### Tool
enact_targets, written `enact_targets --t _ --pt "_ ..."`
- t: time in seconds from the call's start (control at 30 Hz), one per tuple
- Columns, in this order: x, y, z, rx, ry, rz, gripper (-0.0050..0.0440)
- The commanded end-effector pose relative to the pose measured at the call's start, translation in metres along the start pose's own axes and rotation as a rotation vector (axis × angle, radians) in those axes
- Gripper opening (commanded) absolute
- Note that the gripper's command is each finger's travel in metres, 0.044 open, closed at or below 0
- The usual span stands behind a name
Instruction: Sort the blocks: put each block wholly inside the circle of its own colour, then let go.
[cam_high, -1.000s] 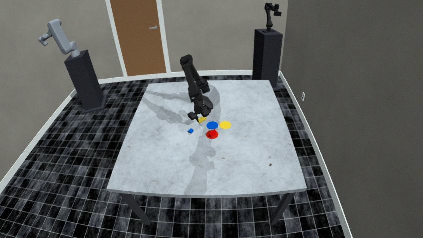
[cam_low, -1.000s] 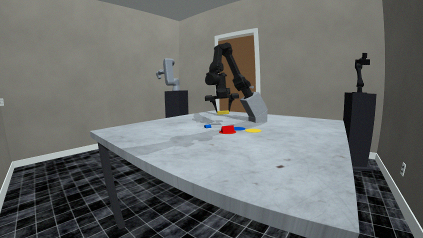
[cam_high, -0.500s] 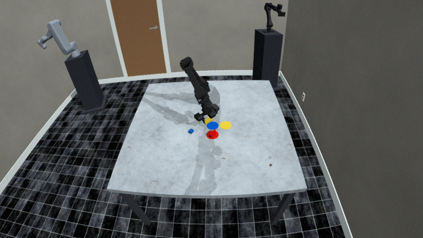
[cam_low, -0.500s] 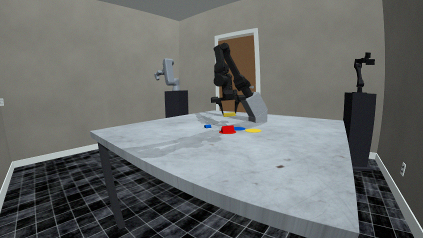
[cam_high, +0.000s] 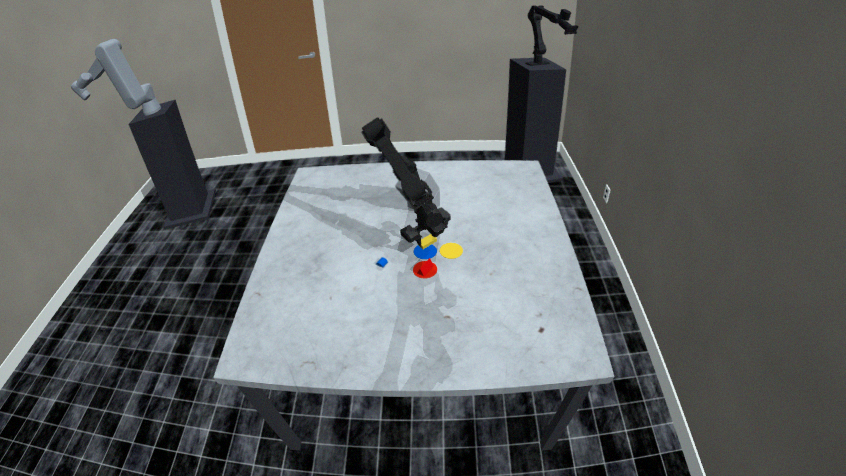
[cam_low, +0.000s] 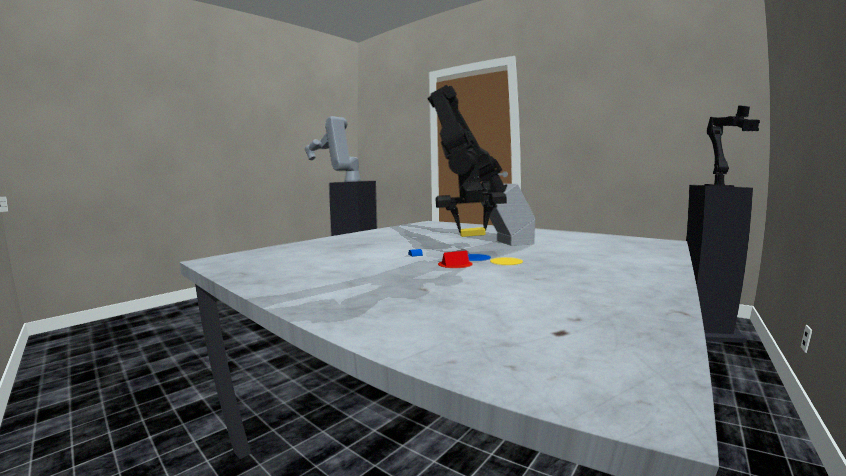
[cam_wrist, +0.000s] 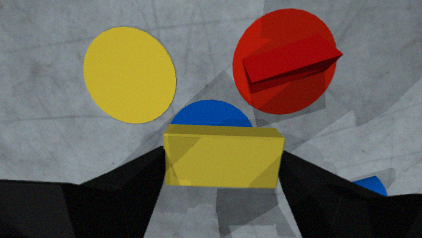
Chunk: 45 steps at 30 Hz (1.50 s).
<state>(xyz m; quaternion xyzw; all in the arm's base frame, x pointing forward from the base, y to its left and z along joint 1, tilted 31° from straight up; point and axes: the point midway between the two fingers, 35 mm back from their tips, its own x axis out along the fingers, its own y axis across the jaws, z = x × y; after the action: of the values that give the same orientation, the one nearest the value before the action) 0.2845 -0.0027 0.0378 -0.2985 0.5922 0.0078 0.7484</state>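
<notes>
Your claw (cam_low: 471, 227) is squeezing the yellow block (cam_wrist: 223, 156) by its two short ends, with its fingers about two thirds open around it. You hold the block up in the air, off the table (cam_high: 502, 307). It hangs over the far side of the blue circle (cam_high: 425, 251). The yellow circle (cam_high: 450, 249) lies just beside the blue one, and nothing sits on it. The red block (cam_low: 455, 258) sits on the red circle (cam_wrist: 280, 95), wholly inside the edge. The small blue block (cam_high: 382, 261) lies by itself on the table, well apart from the circles.
</notes>
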Motion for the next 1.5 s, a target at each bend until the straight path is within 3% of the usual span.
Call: enact_targets --t 0.0,0.97,1.27,1.47 --pt "-0.001 0.008 0.011 0.012 -0.011 -0.010 0.0250" --pt "0.006 0.085 0.036 0.032 -0.039 -0.057 0.0250" --pt "0.008 0.092 0.035 0.031 -0.038 -0.060 0.0250" --pt "0.024 0.090 0.030 0.023 -0.025 -0.057 0.0250"
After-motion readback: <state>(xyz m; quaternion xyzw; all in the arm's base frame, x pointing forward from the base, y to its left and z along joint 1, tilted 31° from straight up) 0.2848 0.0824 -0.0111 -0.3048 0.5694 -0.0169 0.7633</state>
